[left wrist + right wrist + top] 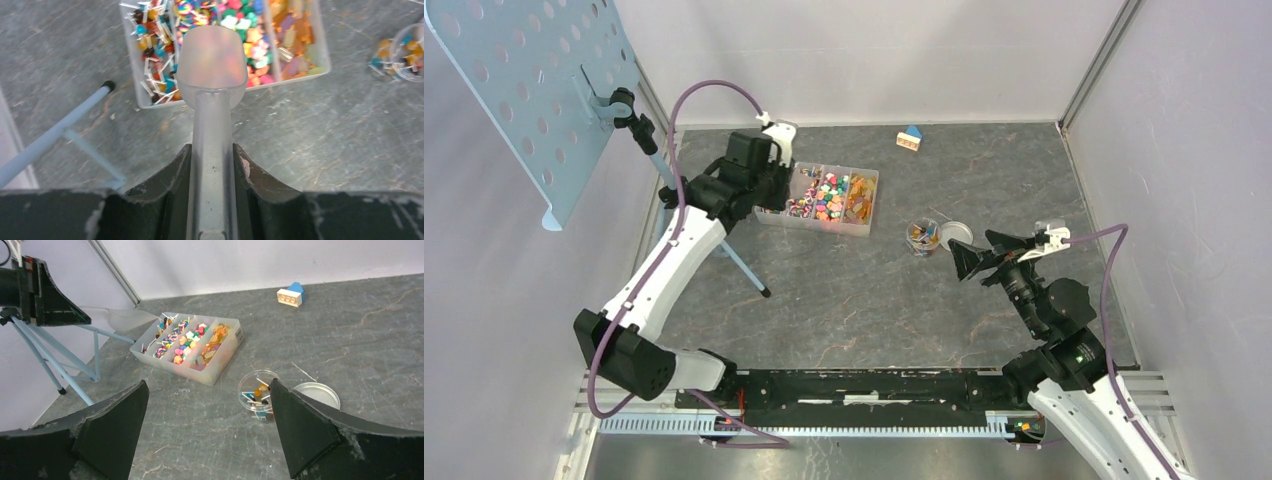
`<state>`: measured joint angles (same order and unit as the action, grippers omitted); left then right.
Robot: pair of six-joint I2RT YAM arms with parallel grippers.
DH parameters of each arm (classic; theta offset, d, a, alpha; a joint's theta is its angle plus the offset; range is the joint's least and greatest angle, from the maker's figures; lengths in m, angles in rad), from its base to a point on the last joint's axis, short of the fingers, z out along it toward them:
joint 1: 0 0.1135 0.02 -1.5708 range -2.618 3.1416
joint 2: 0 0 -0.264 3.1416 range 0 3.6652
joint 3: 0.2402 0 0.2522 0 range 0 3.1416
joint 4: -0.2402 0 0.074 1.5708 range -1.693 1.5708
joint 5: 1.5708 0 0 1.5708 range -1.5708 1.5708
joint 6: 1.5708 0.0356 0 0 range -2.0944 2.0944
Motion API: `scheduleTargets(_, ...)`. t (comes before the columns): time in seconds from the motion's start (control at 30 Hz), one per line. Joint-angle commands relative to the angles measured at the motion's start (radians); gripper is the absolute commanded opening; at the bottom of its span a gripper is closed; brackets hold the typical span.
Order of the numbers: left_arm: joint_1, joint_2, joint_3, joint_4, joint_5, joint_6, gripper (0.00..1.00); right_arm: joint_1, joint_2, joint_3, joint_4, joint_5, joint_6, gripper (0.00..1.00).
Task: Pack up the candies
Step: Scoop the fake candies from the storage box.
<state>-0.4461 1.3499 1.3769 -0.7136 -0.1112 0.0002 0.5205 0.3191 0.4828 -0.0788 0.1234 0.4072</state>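
The left tool (212, 152) is shut tight on the handle of a see-through scoop (212, 55), just over the tray (222, 365) full of candies (250, 35). The right tool (207, 385) is wide open and holds nothing, close to a little jar (246, 384) with a few candies inside. A lid (316, 394) lies beside the jar on the table (350, 340).
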Motion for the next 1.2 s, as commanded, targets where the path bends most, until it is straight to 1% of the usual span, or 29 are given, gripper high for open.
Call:
scheduleTargets(0.0,0.092,0.001,0.093,-0.110,0.023,0.084,0.02,-0.004,-0.014,-0.001,-0.027,-0.019,0.024,0.98)
scheduleTargets(0.13,0.172,0.081,0.169,-0.240,0.042,0.115,0.02,-0.004,-0.012,0.003,-0.027,-0.027,0.011,0.98)
scheduleTargets(0.23,0.224,0.132,0.207,-0.304,0.012,0.129,0.02,-0.004,-0.011,0.009,-0.027,-0.033,-0.002,0.98)
scheduleTargets(0.37,0.278,0.180,0.236,-0.324,-0.016,0.149,0.02,-0.004,-0.001,0.026,-0.034,-0.055,-0.013,0.98)
scheduleTargets(0.47,0.305,0.220,0.270,-0.322,-0.006,0.158,0.02,-0.003,0.003,0.027,-0.038,-0.066,-0.013,0.98)
scheduleTargets(0.77,0.313,0.340,0.390,-0.339,0.060,0.161,0.02,-0.005,0.012,0.005,-0.019,-0.062,-0.014,0.98)
scheduleTargets(1.0,0.311,0.382,0.429,-0.357,0.132,0.159,0.02,-0.004,0.045,-0.002,0.009,-0.060,-0.021,0.98)
scheduleTargets(1.17,0.311,0.417,0.453,-0.393,0.136,0.165,0.02,-0.004,0.056,-0.010,0.030,-0.062,-0.019,0.98)
